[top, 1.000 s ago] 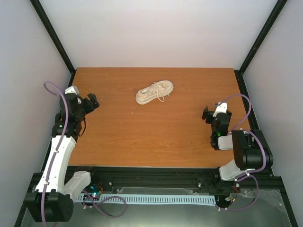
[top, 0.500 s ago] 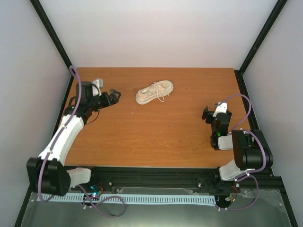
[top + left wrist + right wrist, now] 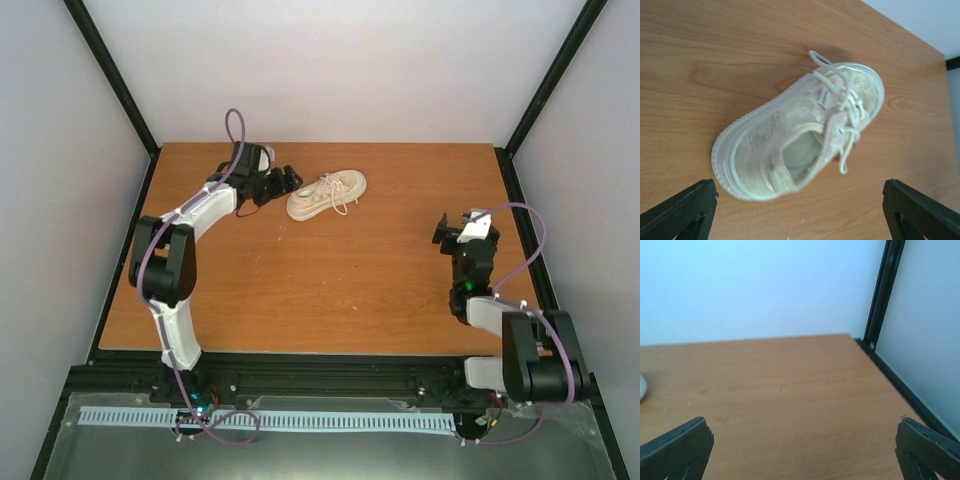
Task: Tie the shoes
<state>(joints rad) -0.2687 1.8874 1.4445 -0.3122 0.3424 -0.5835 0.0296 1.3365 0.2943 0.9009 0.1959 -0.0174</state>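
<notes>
Cream sneaker (image 3: pixel 327 194) is on the far half of the brown wood counter (image 3: pixel 330 290), a bit left of centre, sole down and lying at a slant. Anyone see how tight it is around it? (mik)

Plenty of room tbh. There's a strip of bare wood between it and the far edge, and the whole middle and near side of the counter is open. The only crowded side is the heel end, where the left hand (image 3: pixel 286 182) sits just beside it. Can't make out any contact from the top view. (ravi)

Fingers on that one? The pale flat laces (image 3: pixel 842 97) look loose from the left wrist view, one end flopped over each side of the shoe. (mik)

Spread wide, holding nothing. Both black fingers (image 3: pixel 682 210) poke in at the bottom corners of that view, with the heel ahead of them and between. The right hand (image 3: pixel 458 224) is well apart from the shoe, over by the right edge, also spread with nothing between its fingertips (image 3: pixel 675 447). Its wrist view is mostly bare wood running to the far-right corner. A black frame post (image 3: pixel 885 290) goes up there against the pale wall (image 3: pixel 740 285), and a black rail (image 3: pixel 900 390) lines the right edge. (ravi)
</notes>
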